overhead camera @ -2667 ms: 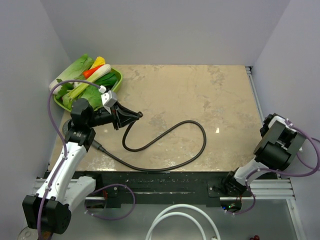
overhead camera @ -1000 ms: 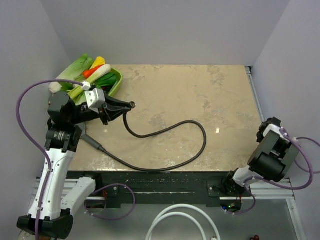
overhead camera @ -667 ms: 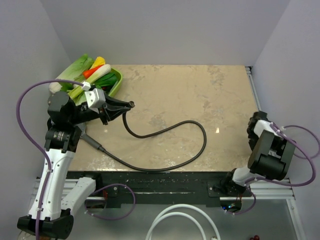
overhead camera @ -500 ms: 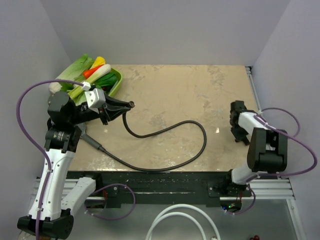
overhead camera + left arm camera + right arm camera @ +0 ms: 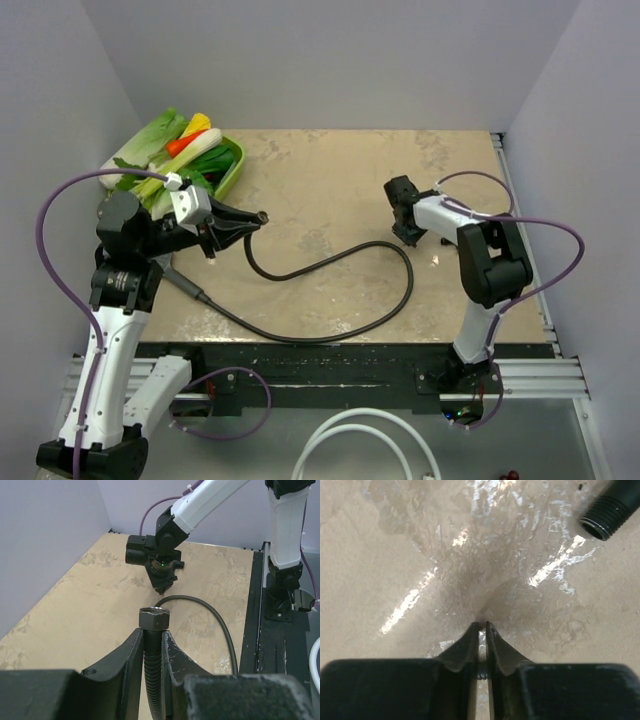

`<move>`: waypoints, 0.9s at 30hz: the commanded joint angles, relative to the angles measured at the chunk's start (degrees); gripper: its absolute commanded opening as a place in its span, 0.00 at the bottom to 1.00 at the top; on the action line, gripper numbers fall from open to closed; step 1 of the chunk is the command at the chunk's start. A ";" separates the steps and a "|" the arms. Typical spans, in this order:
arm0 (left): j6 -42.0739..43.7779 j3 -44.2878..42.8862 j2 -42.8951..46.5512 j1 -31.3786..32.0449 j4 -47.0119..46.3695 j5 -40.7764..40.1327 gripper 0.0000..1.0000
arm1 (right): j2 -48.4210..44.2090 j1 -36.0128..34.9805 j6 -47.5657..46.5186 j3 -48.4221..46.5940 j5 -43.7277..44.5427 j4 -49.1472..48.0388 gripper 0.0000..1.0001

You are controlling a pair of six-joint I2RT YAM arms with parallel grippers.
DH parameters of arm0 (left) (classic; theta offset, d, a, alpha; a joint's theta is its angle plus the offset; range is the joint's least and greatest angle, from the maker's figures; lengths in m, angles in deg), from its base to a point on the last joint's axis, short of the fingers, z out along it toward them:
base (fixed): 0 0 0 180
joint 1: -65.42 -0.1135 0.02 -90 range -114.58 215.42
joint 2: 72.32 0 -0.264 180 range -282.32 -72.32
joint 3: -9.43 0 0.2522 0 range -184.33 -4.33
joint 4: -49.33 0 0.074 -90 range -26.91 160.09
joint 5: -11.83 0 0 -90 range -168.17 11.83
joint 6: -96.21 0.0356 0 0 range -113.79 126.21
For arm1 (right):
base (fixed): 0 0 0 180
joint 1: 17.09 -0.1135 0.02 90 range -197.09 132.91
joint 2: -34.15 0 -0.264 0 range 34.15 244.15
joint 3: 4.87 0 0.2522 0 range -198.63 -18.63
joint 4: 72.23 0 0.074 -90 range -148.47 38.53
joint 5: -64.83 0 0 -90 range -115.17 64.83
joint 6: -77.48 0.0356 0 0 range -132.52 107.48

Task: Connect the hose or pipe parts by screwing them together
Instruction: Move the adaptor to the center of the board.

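The dark-brown hose [image 5: 340, 262] lies in a long loop across the table. Its near end nut [image 5: 155, 618] is lifted off the table. My left gripper [image 5: 152, 632] is shut on the ribbed hose just below that nut, and it shows in the top view as well [image 5: 250, 220]. My right gripper [image 5: 404, 212] points down at the table right of centre. Its fingers [image 5: 481, 625] are closed to a thin slit just above the bare surface, with nothing seen held. A black threaded pipe end [image 5: 602, 519] lies apart from them, at the top right of the right wrist view.
A green tray [image 5: 237, 160] of toy vegetables stands at the back left. A thick white tube [image 5: 350, 435] loops below the black front rail [image 5: 300, 365]. The hose's other end [image 5: 192, 291] rests near the left arm.
My right arm has swung in from the table's right edge to right of centre, and its fingers have closed. The left gripper, still holding the hose end, has shifted slightly.
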 commanded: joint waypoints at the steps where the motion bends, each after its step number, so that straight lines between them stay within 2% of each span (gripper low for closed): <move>1: 0.23 1.08 1.17 -0.53 -0.48 -0.08 0.00 | -2.81 0.15 -3.48 -3.79 -1.58 0.13 0.18; 5: -0.03 3.01 1.71 -0.62 -2.06 -0.08 0.00 | -7.57 2.96 -4.72 -6.17 -0.51 3.29 0.34; 8: -1.61 4.42 1.62 -0.71 -4.87 0.45 0.00 | -10.65 9.10 -3.32 -4.16 -3.77 4.70 0.40; 14: -1.27 5.65 1.09 -0.79 -5.93 1.24 0.00 | -16.44 16.41 -0.51 0.67 3.15 10.67 0.42; 17: -1.35 5.83 0.92 -0.71 -6.11 1.51 0.00 | -17.51 18.61 0.46 3.49 3.44 9.45 0.42; 18: -1.35 5.83 0.83 -0.71 -6.11 1.51 0.00 | -16.90 21.13 0.64 3.76 3.26 9.53 0.41; 21: -1.18 5.65 1.09 -0.71 -5.67 1.33 0.00 | -12.44 22.82 0.47 1.57 4.05 11.64 0.40; 27: -0.92 5.21 1.44 -0.71 -4.71 0.72 0.00 | -5.92 23.79 -1.55 -0.99 3.97 10.41 0.40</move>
